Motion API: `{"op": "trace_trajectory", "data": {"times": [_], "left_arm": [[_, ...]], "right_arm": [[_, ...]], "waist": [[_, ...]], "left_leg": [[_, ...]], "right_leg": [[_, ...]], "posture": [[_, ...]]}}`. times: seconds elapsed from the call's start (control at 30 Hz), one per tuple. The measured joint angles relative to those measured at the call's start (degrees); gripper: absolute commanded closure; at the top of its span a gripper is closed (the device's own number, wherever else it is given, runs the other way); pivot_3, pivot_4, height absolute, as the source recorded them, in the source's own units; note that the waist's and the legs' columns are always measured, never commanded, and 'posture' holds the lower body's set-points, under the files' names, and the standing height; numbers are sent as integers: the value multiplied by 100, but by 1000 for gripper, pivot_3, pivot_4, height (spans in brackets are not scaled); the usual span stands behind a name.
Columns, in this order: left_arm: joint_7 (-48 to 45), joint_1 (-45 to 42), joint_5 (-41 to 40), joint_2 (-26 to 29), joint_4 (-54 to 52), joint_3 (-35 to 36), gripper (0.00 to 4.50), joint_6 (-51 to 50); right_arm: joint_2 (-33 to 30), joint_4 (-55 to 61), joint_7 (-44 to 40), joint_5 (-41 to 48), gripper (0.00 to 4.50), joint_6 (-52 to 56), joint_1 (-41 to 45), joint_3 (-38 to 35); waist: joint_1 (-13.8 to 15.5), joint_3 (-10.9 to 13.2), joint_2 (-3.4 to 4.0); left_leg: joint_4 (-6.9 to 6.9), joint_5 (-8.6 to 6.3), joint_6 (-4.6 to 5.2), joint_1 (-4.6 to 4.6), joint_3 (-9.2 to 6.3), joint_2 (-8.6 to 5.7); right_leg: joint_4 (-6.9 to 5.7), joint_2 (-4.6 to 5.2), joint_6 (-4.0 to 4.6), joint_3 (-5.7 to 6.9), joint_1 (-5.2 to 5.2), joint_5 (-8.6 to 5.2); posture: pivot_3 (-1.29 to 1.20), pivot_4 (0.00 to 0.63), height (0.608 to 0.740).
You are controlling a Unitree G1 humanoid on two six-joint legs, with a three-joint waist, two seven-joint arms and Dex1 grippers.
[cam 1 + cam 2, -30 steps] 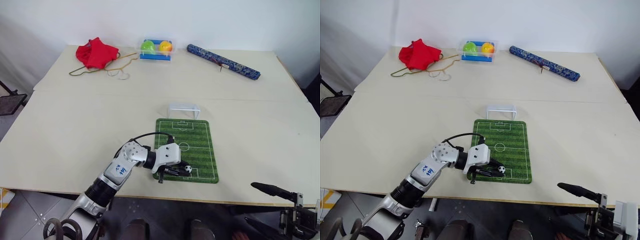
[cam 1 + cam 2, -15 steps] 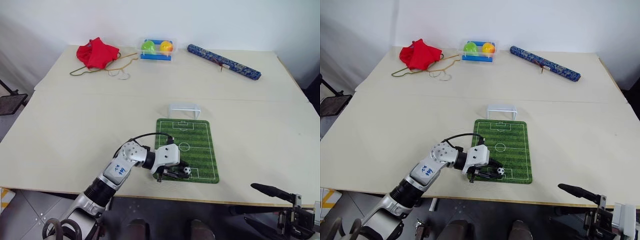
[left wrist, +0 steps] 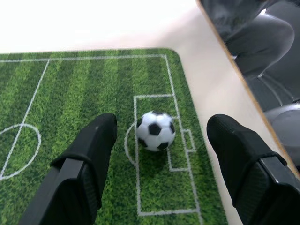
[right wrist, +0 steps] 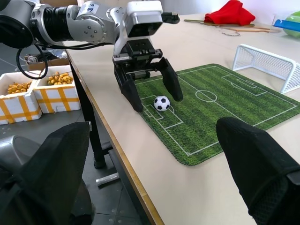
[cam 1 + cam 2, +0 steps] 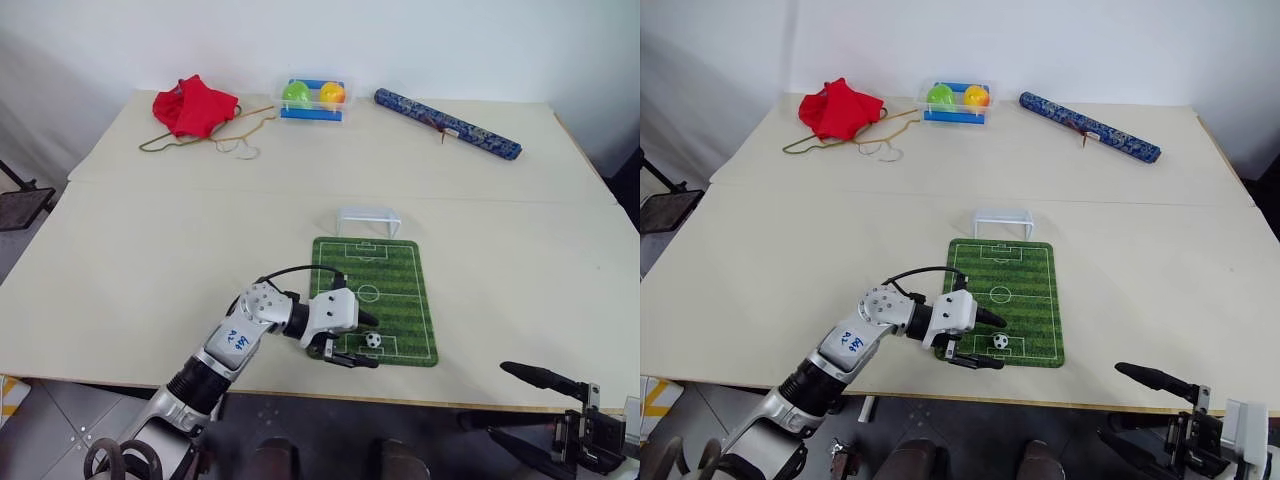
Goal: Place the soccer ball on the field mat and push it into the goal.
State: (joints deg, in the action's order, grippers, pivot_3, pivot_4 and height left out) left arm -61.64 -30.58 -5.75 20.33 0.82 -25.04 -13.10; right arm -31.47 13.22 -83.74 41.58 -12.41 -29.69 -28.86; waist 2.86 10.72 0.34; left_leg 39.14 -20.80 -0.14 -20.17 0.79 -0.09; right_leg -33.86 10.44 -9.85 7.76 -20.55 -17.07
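Soccer ball [image 3: 156, 130] on field mat [image 3: 56, 98], untouched between 2 spread fingers of left pincer [image 3: 161, 136].

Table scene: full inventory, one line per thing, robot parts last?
soccer ball: 1, white and black, on the mat's near end, between the left fingers, untouched
field mat: 1, green, near table edge
goal: 1, white, at mat's far end
clear box: 1, blue base, green and orange ball inside, far side
red cloth: 1, far left
cord: 1, tan, beside cloth
blue roll: 1, patterned, far right
left gripper: open, straddling ball
right gripper: open, off table's near edge
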Motion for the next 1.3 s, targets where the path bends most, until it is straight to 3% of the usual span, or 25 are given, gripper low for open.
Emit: {"op": "trace_trajectory", "data": {"times": [0.33, 0.43, 0.53, 0.73, 1.03, 1.3], "left_arm": [[-495, 917, -1356, 1121, -958, 1710, 990, 9], [-545, 1636, -1546, 1498, -1249, 2086, 1605, 25], [-461, 2309, -1653, 1700, -1598, 2252, 2518, -134], [-1, 3585, -1619, 1617, -2311, 2230, 4459, -100], [429, 2679, -1493, 884, -2439, 1216, 4459, -309], [800, 2012, -971, 355, -1775, 410, 4459, -574]], "right_arm": [[-244, 338, 83, 279, 0, 388, 212, 50], [-329, 411, 54, 437, 0, 498, 495, 113], [-336, 469, -18, 568, 0, 535, 782, 193], [-359, 312, -69, 526, 0, 637, 1405, 584], [-665, -60, -162, 379, 0, 753, 1514, 568], [-665, 25, -68, 361, 0, 744, 1065, 318]], "waist": [[-136, -3, 8], [-152, -3, 8], [-148, -2, 8], [-120, -1, 9], [-18, -5, 15], [-1, -9, 21]], "left_leg": [[0, 0, -1, 4, -6, 4], [0, 0, -1, 6, -4, 4], [0, 0, -1, 8, -5, 7], [0, -1, -1, 5, -13, 6], [3, 0, 0, 5, -6, 1], [2, 0, 0, 5, -5, 0]], "right_leg": [[-2, 0, 2, -1, 2, 1], [-2, 0, 2, -3, 3, 1], [-3, 0, 3, -4, 5, 2], [0, 0, 5, -2, 5, 3], [-1, -1, 6, -5, 5, 4], [0, -1, 6, -4, 7, 4]], "posture": [[0, 150, 740], [0, 150, 740], [0, 150, 740], [0, 150, 740], [0, 150, 740], [0, 150, 740]]}}
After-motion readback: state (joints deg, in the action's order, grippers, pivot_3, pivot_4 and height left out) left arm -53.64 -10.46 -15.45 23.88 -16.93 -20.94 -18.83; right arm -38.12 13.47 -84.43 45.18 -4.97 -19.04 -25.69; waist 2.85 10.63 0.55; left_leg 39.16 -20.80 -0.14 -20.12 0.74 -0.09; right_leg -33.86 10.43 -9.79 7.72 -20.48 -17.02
